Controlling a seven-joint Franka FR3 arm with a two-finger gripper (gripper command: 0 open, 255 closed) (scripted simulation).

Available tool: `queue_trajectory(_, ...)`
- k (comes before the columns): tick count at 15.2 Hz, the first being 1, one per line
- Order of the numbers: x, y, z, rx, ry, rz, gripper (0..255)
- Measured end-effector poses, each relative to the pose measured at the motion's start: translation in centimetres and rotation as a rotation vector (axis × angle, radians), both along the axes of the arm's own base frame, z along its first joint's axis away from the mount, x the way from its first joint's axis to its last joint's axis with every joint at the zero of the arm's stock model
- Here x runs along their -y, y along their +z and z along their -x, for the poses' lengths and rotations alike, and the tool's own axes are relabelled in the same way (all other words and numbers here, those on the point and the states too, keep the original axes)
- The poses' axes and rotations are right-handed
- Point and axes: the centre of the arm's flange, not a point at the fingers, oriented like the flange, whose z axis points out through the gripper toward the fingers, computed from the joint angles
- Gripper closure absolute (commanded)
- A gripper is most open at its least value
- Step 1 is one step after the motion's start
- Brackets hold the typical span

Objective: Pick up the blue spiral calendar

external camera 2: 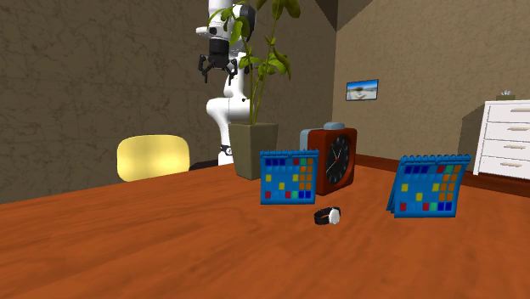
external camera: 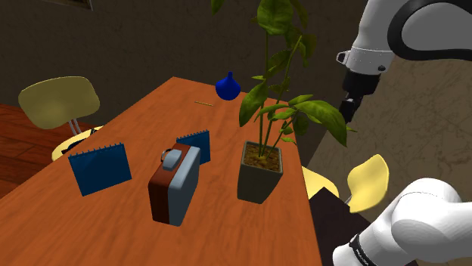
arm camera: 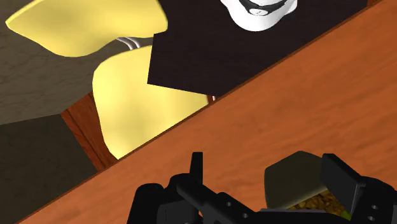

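Potted plant (external camera: 261, 172) just beside red-grey clock (external camera: 180, 185) on table (external camera: 227, 242); blue vase (external camera: 228, 87) well apart.

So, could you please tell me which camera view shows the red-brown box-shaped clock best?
The second exterior view: the red-brown box-shaped clock faces that camera, showing its dark dial and hands. The shoulder view sees it from behind and above: grey back, red-brown side, top handle. The wrist view looks at the brown wooden table's edge.

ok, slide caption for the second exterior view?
Blue calendar, clock and second blue calendar stand on the table; the arm hangs high beside the plant.
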Motion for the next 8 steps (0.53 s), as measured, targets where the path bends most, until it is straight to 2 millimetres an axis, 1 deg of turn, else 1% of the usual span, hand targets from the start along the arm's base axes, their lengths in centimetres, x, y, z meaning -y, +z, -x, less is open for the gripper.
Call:
queue_trajectory(1, 0.0, 0.0, 0.0, 0.0, 0.0, 0.0, 0)
queue_trajectory(3, 0.1, -0.6, -1.3, -0.004, 0.04, -0.007, 0)
queue_trajectory(6, 0.5, -1.9, -4.6, -0.012, 0.133, -0.023, 0)
queue_trajectory(8, 0.4, -2.4, -7.2, -0.018, 0.199, -0.034, 0)
